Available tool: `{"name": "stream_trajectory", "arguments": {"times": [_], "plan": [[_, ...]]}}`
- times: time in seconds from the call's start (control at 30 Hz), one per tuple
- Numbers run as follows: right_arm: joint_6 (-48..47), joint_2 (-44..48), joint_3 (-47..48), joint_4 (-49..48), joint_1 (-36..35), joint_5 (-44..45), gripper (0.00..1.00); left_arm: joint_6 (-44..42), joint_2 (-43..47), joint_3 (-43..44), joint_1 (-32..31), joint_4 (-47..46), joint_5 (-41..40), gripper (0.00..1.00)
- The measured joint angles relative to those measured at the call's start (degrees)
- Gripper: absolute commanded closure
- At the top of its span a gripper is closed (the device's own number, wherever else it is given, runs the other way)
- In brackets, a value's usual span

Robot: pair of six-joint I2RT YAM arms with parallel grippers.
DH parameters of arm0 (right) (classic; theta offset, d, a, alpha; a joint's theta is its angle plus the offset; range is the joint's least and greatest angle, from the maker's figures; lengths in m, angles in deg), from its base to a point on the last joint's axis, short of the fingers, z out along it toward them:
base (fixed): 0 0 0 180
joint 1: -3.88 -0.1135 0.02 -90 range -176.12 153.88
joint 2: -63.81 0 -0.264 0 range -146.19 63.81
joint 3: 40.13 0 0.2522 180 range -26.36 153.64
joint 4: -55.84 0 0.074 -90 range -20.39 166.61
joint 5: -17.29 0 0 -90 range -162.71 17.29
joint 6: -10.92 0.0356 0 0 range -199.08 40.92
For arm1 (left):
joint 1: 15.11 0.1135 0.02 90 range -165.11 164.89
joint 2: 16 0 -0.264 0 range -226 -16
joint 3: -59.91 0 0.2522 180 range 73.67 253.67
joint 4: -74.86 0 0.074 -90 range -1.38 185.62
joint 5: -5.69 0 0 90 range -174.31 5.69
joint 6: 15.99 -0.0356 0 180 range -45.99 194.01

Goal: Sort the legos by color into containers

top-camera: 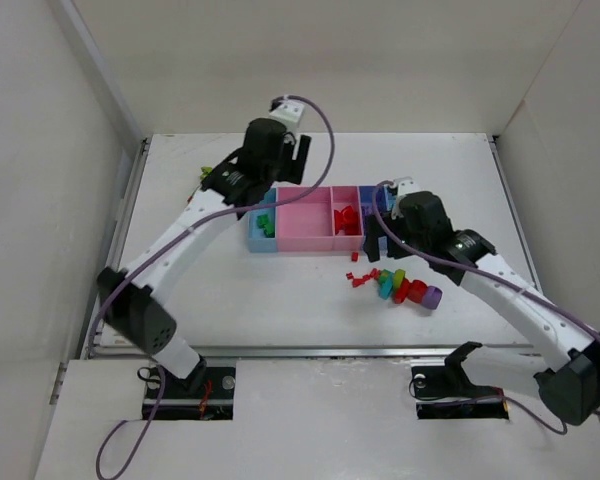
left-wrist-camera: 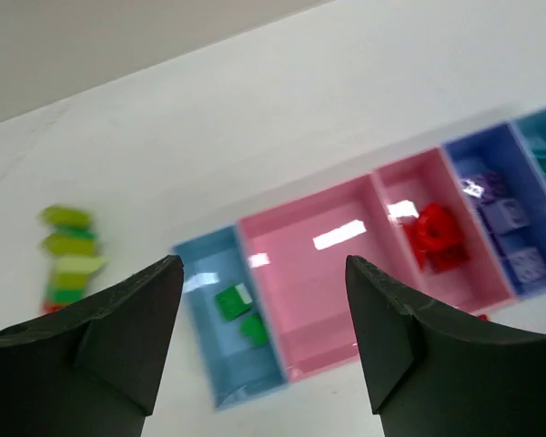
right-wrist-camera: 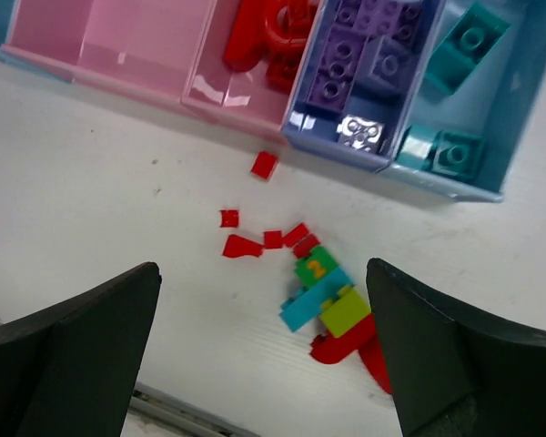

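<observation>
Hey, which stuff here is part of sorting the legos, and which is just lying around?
Part of the job: tray row, sorted bricks in it, loose brick cluster, small red bits, yellow-green stack left of the trays.
Just there: purple cables, white enclosure walls.

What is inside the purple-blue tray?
Only purple plastic bricks show in the purple-blue rectangular plastic tray. Anything lying beneath those bricks is covered and cannot be seen.

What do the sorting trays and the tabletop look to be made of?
The trays look like glossy moulded plastic: sharp white glare sits on the pink floor. The tabletop looks like matte white board, perhaps painted or laminated; it shows faint streaks and no glare.
</observation>
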Motion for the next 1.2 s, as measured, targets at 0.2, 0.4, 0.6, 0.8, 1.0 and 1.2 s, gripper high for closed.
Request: {"name": "stream_trajectory", "arguments": {"times": [0.2, 0.4, 0.6, 0.8, 1.0, 1.2], "plan": [[8.4, -9.6, -0.2, -1.3, -6.2, 4.2, 0.06, 0.2, 14.9, -13.6, 3.4, 0.3, -9.3, 0.29], [14.9, -15.0, -4.2, -7.4, -6.9, 5.6, 0.24, 2.1, 19.3, -24.2, 9.9, 1.7, -8.9, 0.29], [17.5, -19.3, -6.2, -13.0, -7.2, 6.7, 0.35, 4.1, 31.4, -35.3, 14.4, 1.9, -6.0, 0.29], [17.1, -26.4, -5.3, -14.6, -8.4, 9.7, 0.38, 4.7, 38.9, -40.1, 18.3, 1.4, -2.8, 0.29], [17.7, -29.2, -3.3, -14.7, -9.2, 13.4, 0.39, 5.8, 42.9, -41.6, 22.7, 0.8, 0.9, 0.29], [20.4, -32.3, -2.5, -16.2, -11.3, 17.2, 0.49, 7.4, 44.9, -42.8, 24.2, 0.3, 5.2, 0.29]]}}
